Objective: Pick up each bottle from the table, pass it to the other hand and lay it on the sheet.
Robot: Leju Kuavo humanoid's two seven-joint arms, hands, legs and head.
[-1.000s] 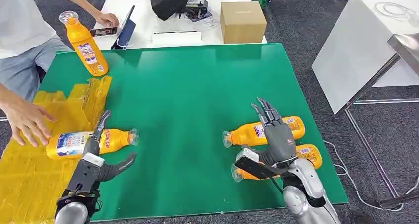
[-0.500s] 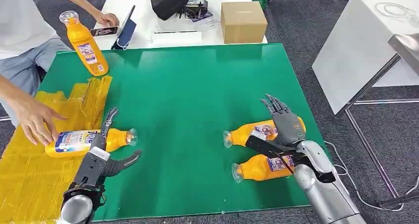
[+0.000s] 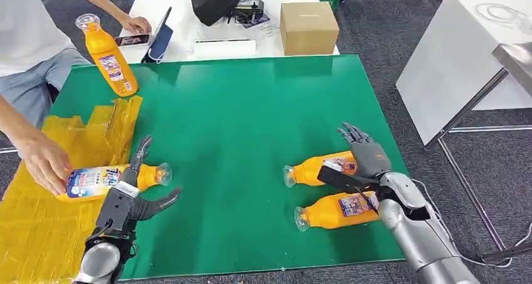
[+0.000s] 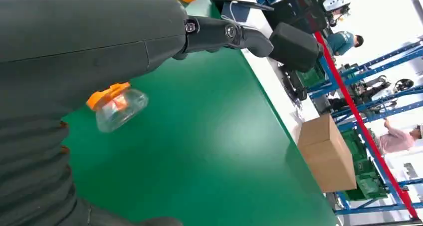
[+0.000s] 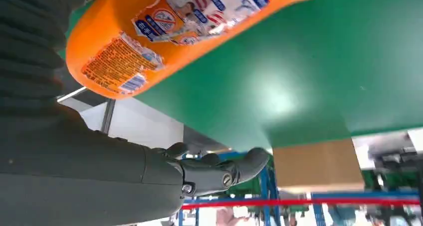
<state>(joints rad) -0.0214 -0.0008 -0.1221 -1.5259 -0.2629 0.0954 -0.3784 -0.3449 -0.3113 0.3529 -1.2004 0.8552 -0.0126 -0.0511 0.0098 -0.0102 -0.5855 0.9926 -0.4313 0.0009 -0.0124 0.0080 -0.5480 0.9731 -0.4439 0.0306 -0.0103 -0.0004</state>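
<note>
An orange bottle [image 3: 103, 179] lies on the yellow sheet [image 3: 37, 234] with its clear cap [image 4: 117, 104] over the green mat. A person's hand [image 3: 42, 163] holds its base end. My left hand [image 3: 130, 196] is open just beside the neck, fingers spread and touching nothing. Two more orange bottles lie at the right: the far bottle [image 3: 313, 169] and the near bottle [image 3: 339, 210]. My right hand [image 3: 367, 158] is open over the far bottle's base end, fingers straight, the black wrist camera showing across its label. The right wrist view looks closely at a bottle [image 5: 174, 31]. Another bottle [image 3: 110, 55] stands upright at the back left.
The green mat [image 3: 238, 127] covers the table. Behind it a white table carries a cardboard box [image 3: 307, 27], a black bag [image 3: 213, 0] and a tablet [image 3: 160, 42]. A person stands at the left. A white table [image 3: 464, 58] is on the right.
My right hand has slid right, from over both bottles towards the far bottle's base. The person's hand has closed on the sheet's bottle and nudged it. My left hand has moved slightly right and forward.
</note>
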